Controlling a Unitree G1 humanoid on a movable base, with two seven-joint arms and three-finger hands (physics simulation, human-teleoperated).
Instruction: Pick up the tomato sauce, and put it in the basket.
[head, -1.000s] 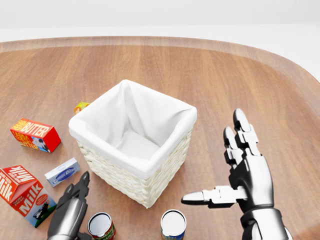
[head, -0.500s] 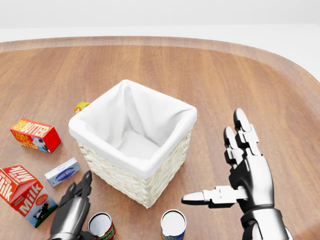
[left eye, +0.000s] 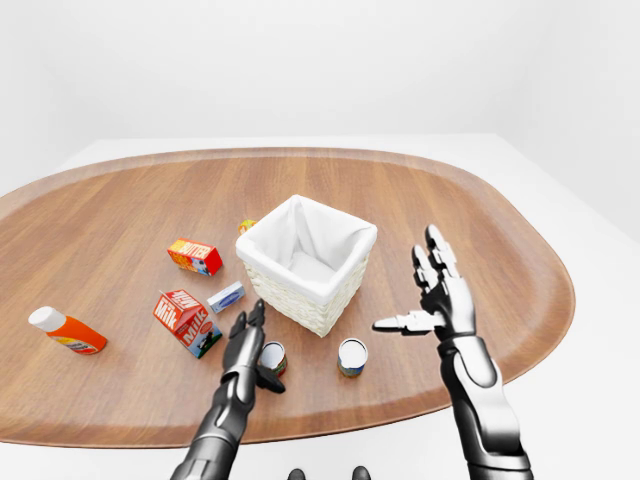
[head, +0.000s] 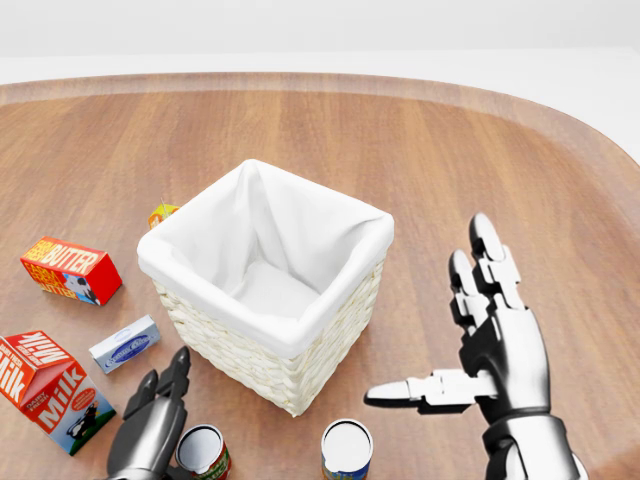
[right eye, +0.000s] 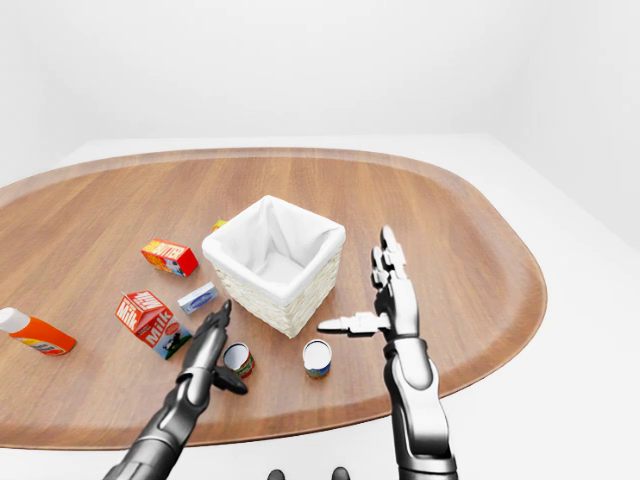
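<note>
Centrally on the oval wooden surface (left eye: 480, 210) stands a wicker basket (head: 285, 365) lined with white cloth, its opening facing upward. Below it in the head view stand two upright cans: a red-labelled can (head: 203, 452), taken as the tomato sauce, and just to its right, apart from it, a second can (head: 346, 450). The left hand (left eye: 252, 345) reaches in from the lower left with its fingers spread, the thumb curving toward the red-labelled can; the hand lies close beside the can without closing round it, and contact cannot be judged. The right hand (head: 495, 340) is raised to the right of the basket, fully open, fingers pointing upward and thumb extended toward the left, holding nothing. To the left of the basket lie a milk carton (head: 50, 390), a butter box (head: 70, 268) and a small blue-and-white packet (head: 125, 344). An orange bottle (left eye: 68, 331) with a white cap lies near the surface's left edge in the left-eye view.
</note>
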